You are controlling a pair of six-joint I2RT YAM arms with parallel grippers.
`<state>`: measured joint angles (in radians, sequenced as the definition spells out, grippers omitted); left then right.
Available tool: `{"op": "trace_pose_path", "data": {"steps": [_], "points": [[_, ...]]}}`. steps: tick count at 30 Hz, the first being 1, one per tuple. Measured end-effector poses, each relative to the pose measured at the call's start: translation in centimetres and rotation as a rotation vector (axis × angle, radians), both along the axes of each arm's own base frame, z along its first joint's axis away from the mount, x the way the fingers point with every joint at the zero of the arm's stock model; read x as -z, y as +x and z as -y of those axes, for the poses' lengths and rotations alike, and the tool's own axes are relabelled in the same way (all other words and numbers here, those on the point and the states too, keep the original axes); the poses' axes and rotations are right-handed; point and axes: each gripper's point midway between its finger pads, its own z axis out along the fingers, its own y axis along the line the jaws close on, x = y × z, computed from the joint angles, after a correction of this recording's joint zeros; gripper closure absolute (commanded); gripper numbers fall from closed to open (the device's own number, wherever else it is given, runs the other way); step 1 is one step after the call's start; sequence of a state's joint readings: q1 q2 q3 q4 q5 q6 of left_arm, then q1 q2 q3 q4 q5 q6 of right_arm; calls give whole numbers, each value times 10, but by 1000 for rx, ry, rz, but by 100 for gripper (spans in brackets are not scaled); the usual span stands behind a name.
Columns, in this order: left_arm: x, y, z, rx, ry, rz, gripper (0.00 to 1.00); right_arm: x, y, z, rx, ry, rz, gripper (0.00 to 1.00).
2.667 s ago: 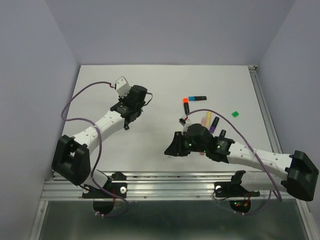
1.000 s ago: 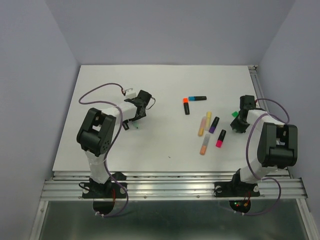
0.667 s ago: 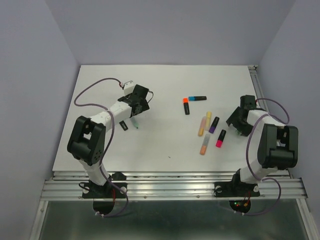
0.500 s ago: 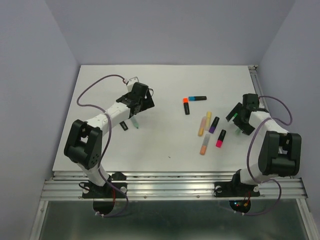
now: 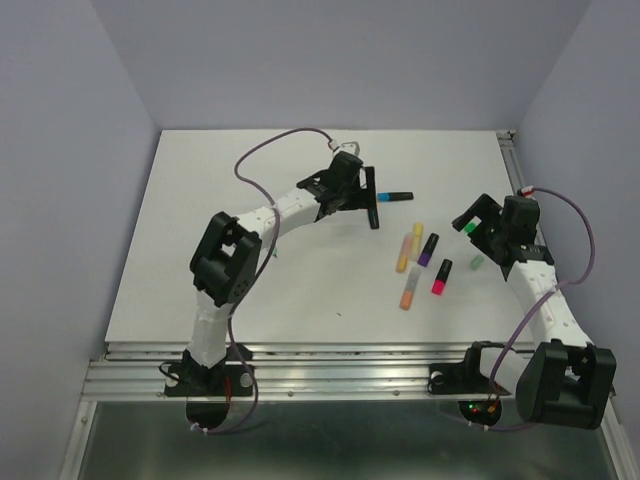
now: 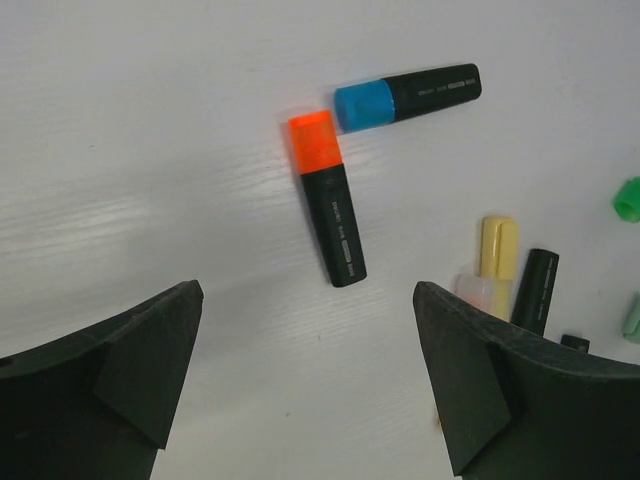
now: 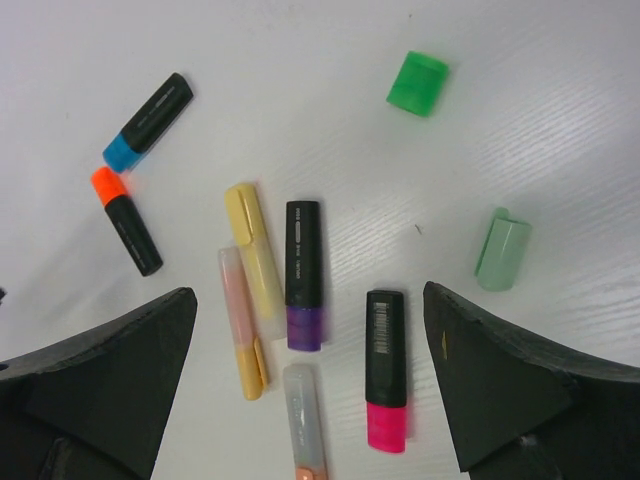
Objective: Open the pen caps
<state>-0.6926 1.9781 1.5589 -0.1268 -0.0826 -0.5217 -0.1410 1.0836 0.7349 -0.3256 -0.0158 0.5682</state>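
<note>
Both left end effector (image 6: 305,300) and right end effector (image 7: 310,300) gape empty; pinching the orange cap (image 6: 315,143), we might knock the adjoining blue cap (image 6: 362,105).

Colour across your white, faintly grained table (image 7: 300,60): a blue cap (image 7: 120,154), an orange cap (image 7: 108,183), a purple cap (image 7: 305,328) and a pink cap (image 7: 386,426), all four on black highlighter bodies (image 7: 303,250), the pink-capped one bearing a white barcode label (image 7: 379,323). You also have a bright green cap (image 7: 418,83), a pale mint cap (image 7: 502,249), a pastel yellow highlighter (image 7: 252,250) and a peach-pink highlighter (image 7: 237,300). Your left gripper (image 6: 308,292) and right gripper (image 7: 310,292) are black; the walls (image 5: 330,60) are lavender.
</note>
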Motion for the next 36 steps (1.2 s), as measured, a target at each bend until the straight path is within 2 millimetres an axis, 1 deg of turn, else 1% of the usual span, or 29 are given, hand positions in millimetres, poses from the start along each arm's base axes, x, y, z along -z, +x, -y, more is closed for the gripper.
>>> {"op": "trace_pose_path", "data": {"steps": [2,3,5,7,9,14,17,19,23,24,25,27,29,30,32,33,36], "points": [[5,3,17,21,14,-8,1,-1,2,-2,-13,9,8,0],[12,5,29,35,25,-16,1,-1,2,-3,-17,14,10,0],[18,8,46,52,42,-23,1,-2,3,-6,-30,21,12,0],[27,9,57,59,66,-31,1,-2,3,-9,-45,30,16,0],[34,12,63,54,95,-39,1,-3,4,-12,-62,41,23,0],[50,27,68,15,155,-42,1,-1,2,-16,-83,53,21,0],[61,34,66,-13,196,-42,1,-1,2,-17,-88,53,23,0],[71,35,62,-28,228,-52,1,-2,2,-17,-90,52,23,0],[90,30,52,-42,294,-84,2,-2,2,-18,-93,53,24,0],[92,30,51,-45,304,-87,7,-2,2,-18,-93,53,23,0],[93,31,50,-50,317,-85,8,-2,2,-18,-93,53,24,0],[95,33,50,-53,323,-83,17,-2,2,-18,-93,53,24,0],[96,34,48,-57,336,-80,22,-2,2,-18,-93,53,24,0],[96,34,48,-58,338,-81,28,-2,2,-18,-93,53,24,0],[96,33,46,-60,347,-83,33,-1,2,-18,-93,53,23,0],[97,33,44,-62,355,-83,39,-2,2,-18,-93,53,23,0],[98,33,42,-63,365,-83,49,-1,2,-18,-93,53,23,0]]}}
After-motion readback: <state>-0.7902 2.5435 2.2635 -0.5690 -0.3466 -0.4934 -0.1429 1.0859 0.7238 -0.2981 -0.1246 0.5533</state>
